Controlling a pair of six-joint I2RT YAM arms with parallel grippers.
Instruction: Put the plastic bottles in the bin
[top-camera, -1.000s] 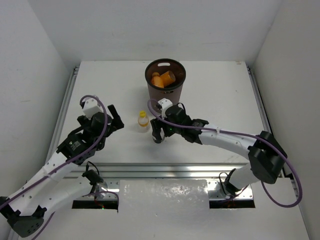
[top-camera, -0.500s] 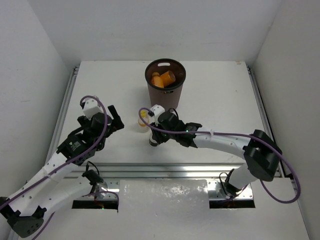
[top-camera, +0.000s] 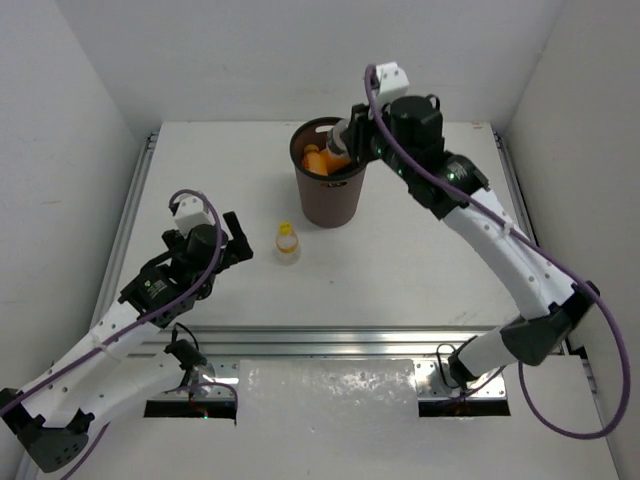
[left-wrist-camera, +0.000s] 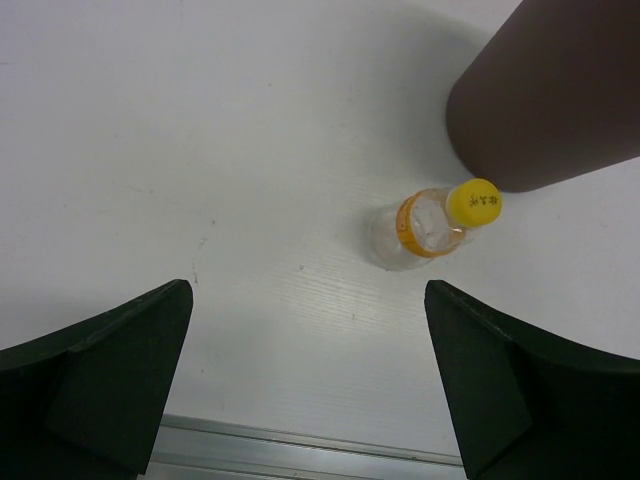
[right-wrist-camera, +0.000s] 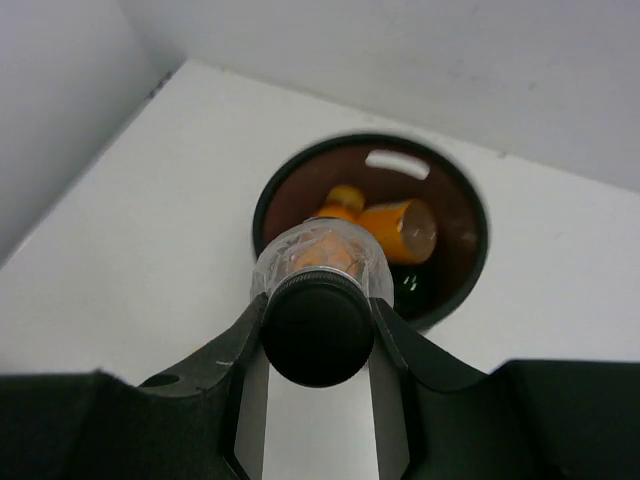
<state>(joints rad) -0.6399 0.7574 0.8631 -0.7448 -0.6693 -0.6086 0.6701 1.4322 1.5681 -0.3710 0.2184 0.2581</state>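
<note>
The bin stands on the bench, upper middle of the top view, with orange bottles inside. Over its rim the right tool is clamped on a clear bottle. The left tool is spread wide. Before it stands the yellow-capped bottle, probably light, stiff and slippery; its body seems best to hold.

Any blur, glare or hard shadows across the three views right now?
Top external: even light, soft shadows, bin sharp, no obvious glare. Left wrist: yellow-capped bottle crisp; fingers of the open left pincer dark, soft-edged. Right wrist: held bottle in the right pincer sits near the lens, fairly sharp; orange bottles in the bin soft.
</note>
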